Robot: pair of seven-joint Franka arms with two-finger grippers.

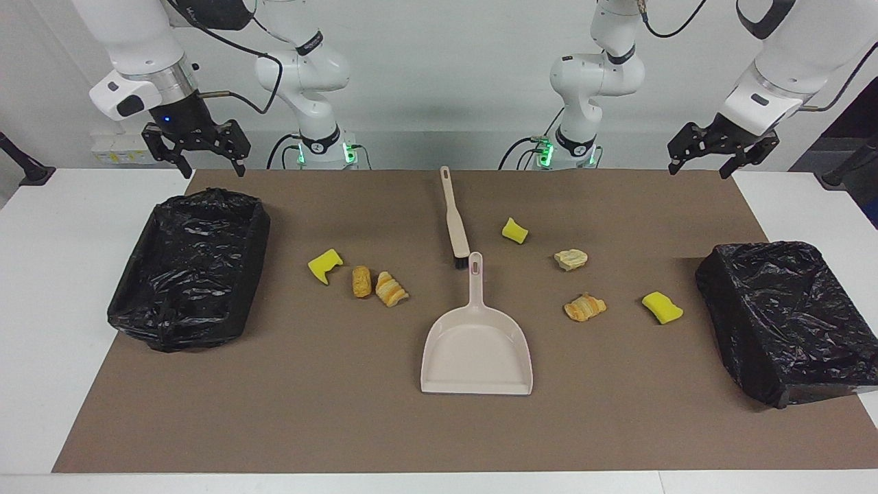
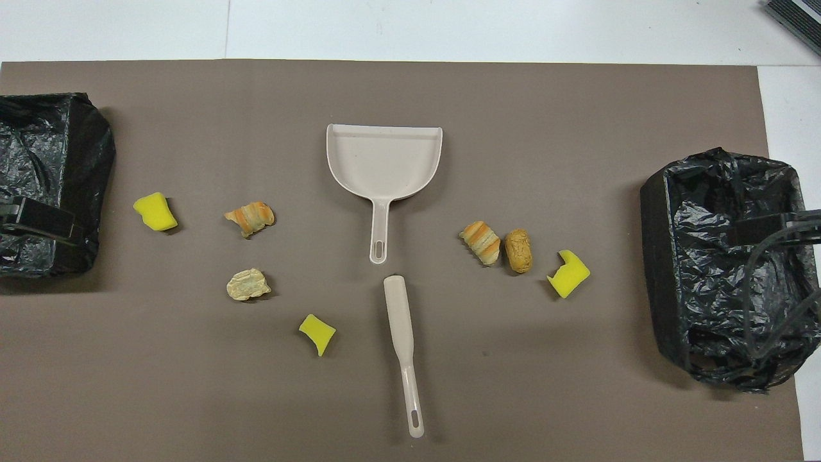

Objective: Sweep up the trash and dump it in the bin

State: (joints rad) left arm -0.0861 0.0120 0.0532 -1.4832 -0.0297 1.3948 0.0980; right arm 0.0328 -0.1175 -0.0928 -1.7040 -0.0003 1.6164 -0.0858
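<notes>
- My left gripper (image 1: 724, 152) and right gripper (image 1: 195, 147) both hung with fingers apart, each above its black-lined bin's (image 1: 188, 264) robot-side end.
- Trash (image 1: 387, 288) lay scattered on the brown mat (image 1: 274, 412) around the dustpan (image 1: 477, 350) and brush (image 1: 454, 219).

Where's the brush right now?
The brush lies mid-mat, untouched, nearer to the robots than the dustpan, its bristles almost meeting the dustpan's handle tip; a yellow sponge chunk sits beside it.

A white bench (image 1: 82, 226) carries a brown mat (image 1: 329, 384). A plain white wall (image 1: 439, 82) rises at the robots' end.
</notes>
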